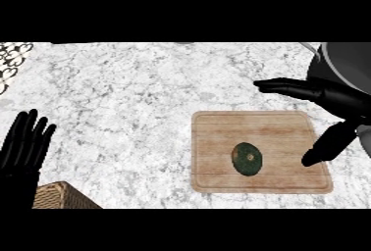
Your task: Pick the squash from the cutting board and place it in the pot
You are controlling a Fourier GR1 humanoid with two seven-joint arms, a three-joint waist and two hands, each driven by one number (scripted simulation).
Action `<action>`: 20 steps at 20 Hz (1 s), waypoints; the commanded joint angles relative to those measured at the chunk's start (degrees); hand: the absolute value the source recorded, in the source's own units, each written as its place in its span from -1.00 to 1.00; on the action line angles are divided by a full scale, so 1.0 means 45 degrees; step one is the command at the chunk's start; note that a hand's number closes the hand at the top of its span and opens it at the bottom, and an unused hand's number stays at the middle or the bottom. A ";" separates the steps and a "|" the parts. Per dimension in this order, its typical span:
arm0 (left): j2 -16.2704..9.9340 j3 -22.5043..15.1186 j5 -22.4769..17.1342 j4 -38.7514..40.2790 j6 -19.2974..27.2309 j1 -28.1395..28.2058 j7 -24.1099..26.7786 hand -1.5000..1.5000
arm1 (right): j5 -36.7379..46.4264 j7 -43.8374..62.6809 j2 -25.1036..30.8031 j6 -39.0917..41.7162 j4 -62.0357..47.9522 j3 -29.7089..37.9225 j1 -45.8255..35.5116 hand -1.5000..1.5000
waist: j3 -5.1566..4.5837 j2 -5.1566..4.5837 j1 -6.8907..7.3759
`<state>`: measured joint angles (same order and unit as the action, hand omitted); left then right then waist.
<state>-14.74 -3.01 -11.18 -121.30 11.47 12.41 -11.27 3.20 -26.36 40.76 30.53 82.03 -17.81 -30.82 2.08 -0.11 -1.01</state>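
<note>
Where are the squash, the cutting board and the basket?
squash (247,159), head view, its middle.
cutting board (217,132), head view, bare wood upper left.
basket (62,197), head view, woven top.

Right hand (330,98) open, thumb spread wide; left hand (25,142) open, fingers up.

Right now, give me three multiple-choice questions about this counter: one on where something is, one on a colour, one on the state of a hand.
1. Where does the squash lie?
A. on the cutting board
B. in the basket
C. on the bare counter

2. What colour is the squash?
A. orange
B. dark green
C. white

3. How is the right hand?
A. curled round the squash
B. flat on the basket
C. open, apart from the squash

Answers:
1 A, it rests near the board's middle.
2 B, its skin is dark green.
3 C, fingers and thumb are spread with the squash untouched between and below them.
</note>
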 commanded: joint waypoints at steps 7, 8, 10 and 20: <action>-0.1011 0.0683 0.0007 0.3442 0.0601 -0.2573 -0.0197 0.00 | 0.2895 0.1799 0.0205 0.1032 0.0906 -0.2507 -0.0620 -1.00 | -0.0476 -0.0110 -0.0131; -0.1075 0.0675 -0.0108 0.3559 0.0885 -0.2926 -0.0447 0.00 | 0.2865 0.2516 -0.0179 0.0969 0.1730 -0.2769 -0.0430 -1.00 | -0.0479 -0.0052 -0.0329; -0.1406 0.0914 -0.0682 0.3932 0.0629 -0.2899 -0.0131 0.00 | 0.2843 0.2803 -0.0349 0.0960 0.1686 -0.2659 -0.0157 -1.00 | -0.0477 -0.0037 -0.0190; -0.1743 0.0219 -0.0831 0.4454 0.1422 -0.3356 0.0126 0.00 | 0.3948 0.3226 -0.0330 0.0798 0.1649 -0.2928 0.0552 -1.00 | -0.0467 -0.0069 -0.0211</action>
<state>-24.75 -2.34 -16.63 -109.06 15.76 4.78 -10.17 19.55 -12.54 38.02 33.44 89.95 -31.38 -28.53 2.56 0.62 -0.89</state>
